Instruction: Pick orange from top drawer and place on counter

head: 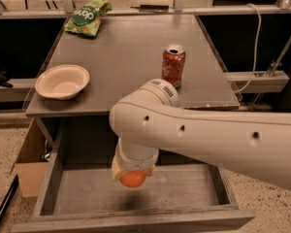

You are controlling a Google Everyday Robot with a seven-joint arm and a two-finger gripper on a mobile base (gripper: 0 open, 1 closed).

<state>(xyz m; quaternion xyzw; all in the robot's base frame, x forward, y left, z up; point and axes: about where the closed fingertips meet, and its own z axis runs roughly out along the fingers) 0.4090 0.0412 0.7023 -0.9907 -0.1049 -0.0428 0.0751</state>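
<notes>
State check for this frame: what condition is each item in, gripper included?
gripper: over the top drawer, shut on the orange.
orange: held, clear of the drawer floor.
top drawer: pulled open.
soda can: upright on the counter.
bowl: upright, empty.
chip bag: lying flat.

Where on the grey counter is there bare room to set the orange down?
The gripper holds the small round orange over the grey top drawer. The grey counter is bare between white bowl, green chip bag and red soda can. Crowded: the front edge by the can, under the arm.
</notes>
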